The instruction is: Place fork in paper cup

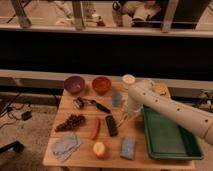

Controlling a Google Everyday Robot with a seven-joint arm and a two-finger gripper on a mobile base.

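Note:
The paper cup (128, 80) is white and stands upright at the table's back edge, right of the orange bowl. My gripper (123, 118) hangs from the white arm that comes in from the right. It is low over the table between the black remote-like bar (111, 125) and the green tray (167, 136), and it is shut. A thin pale sliver at its tip may be the fork (120, 120). I cannot tell whether the gripper holds it or only touches it. The cup stands well behind the gripper.
A blue-grey cup (116, 98) stands just behind the gripper. Also on the table are a purple bowl (74, 84), orange bowl (101, 84), black-handled utensil (96, 105), grapes (72, 121), red pepper (95, 129), peach (99, 149), blue sponge (128, 148) and blue cloth (66, 145).

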